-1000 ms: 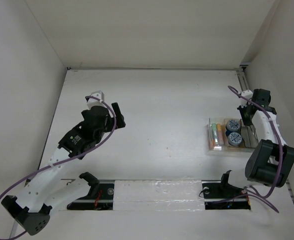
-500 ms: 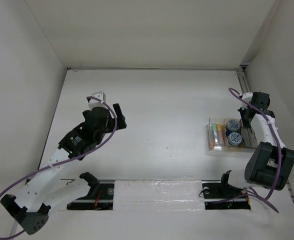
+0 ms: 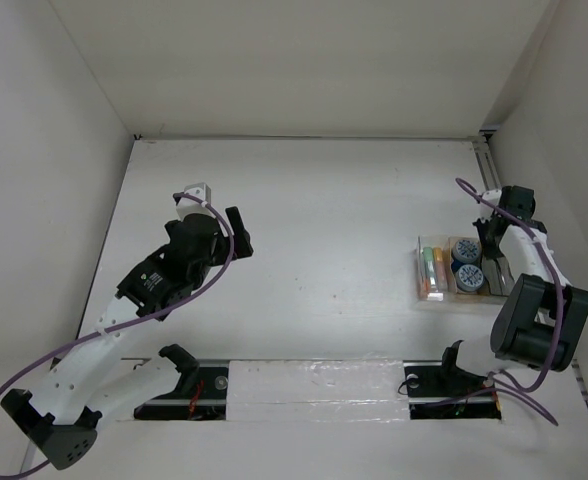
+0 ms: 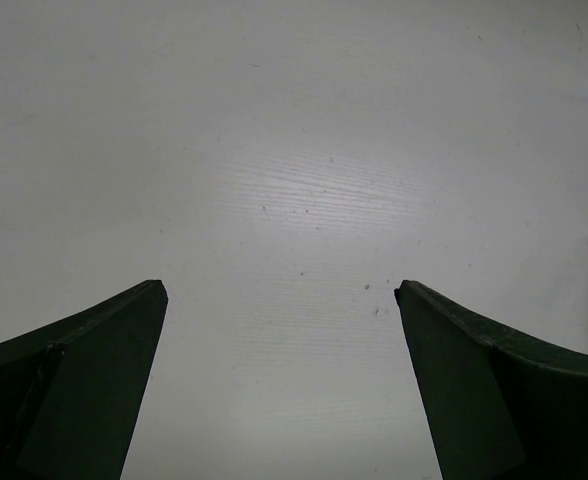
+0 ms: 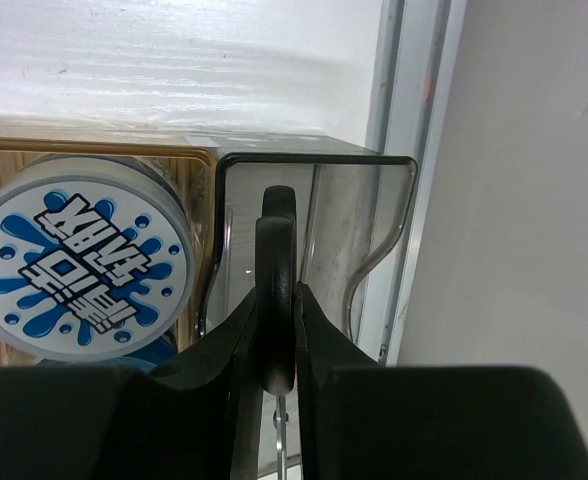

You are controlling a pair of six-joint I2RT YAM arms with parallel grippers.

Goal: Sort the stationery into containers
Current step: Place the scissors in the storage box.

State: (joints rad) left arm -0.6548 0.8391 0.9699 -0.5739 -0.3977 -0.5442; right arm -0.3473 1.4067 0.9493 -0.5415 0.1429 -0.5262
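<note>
My right gripper (image 5: 276, 297) is shut on the black handle of the scissors (image 5: 276, 225) and holds them upright, blades down, over the tinted clear box (image 5: 319, 160) at the table's right edge. In the top view the right gripper (image 3: 496, 246) is at the far right end of the containers. The adjoining wooden box (image 3: 466, 292) holds two blue-and-white cylinders (image 3: 464, 249), one of which shows in the right wrist view (image 5: 79, 265). The marker pens (image 3: 433, 270) lie in a clear tray on the left. My left gripper (image 3: 236, 232) is open and empty, far to the left.
A metal rail (image 3: 486, 165) runs along the right wall beside the containers, and it also shows in the right wrist view (image 5: 414, 150). White walls enclose the table on three sides. The left wrist view shows bare white tabletop (image 4: 284, 200) between the fingers.
My right wrist has shifted slightly toward the near side over the clear box, still holding the scissors. The left arm has not moved.
</note>
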